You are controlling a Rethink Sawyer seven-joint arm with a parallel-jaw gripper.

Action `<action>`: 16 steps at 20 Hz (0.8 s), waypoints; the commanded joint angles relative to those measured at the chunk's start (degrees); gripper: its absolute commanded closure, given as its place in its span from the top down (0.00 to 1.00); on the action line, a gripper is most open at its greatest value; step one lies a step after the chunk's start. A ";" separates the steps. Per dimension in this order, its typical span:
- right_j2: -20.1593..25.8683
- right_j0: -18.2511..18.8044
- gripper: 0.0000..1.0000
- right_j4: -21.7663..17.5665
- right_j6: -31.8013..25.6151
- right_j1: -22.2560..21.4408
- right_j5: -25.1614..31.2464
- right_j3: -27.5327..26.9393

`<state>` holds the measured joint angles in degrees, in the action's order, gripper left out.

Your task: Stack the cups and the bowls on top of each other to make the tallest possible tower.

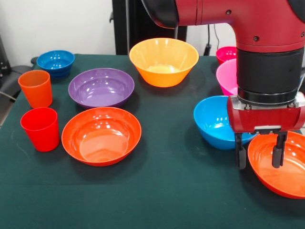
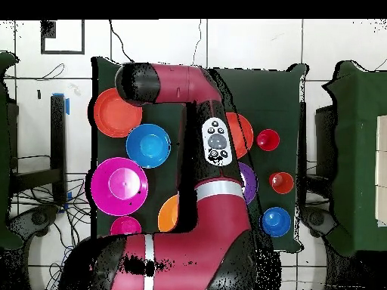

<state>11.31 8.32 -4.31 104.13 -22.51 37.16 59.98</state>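
My gripper (image 1: 259, 155) is open and low at the right, its jaws higher than the rim of a shallow red-orange bowl (image 1: 283, 169), no finger inside it. This bowl (image 2: 113, 113) shows in the overhead view too. Just behind it stand a blue bowl (image 1: 214, 121), the large pink bowl (image 1: 227, 76) and a small pink-red bowl (image 1: 225, 52). The large pink bowl (image 2: 119, 185) holds nothing. At the left are the orange cup (image 1: 35, 88), the red cup (image 1: 40, 129), a second red-orange bowl (image 1: 101, 135), a purple bowl (image 1: 101, 87), a small blue bowl (image 1: 55, 61) and a yellow-orange bowl (image 1: 163, 61).
All things stand apart on the dark green table (image 1: 171, 191). The arm (image 2: 189, 151) covers the table's middle in the overhead view and hides the gripper there. The pedestal stands behind the yellow-orange bowl.
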 commanded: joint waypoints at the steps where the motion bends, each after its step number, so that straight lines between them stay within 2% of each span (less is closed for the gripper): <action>1: 4.45 -0.42 1.00 -0.38 0.40 3.23 1.85 5.67; 16: 5.49 0.12 1.00 -1.03 -0.89 7.18 -1.87 2.61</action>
<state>11.37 8.32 -4.27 104.13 -18.74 37.15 59.95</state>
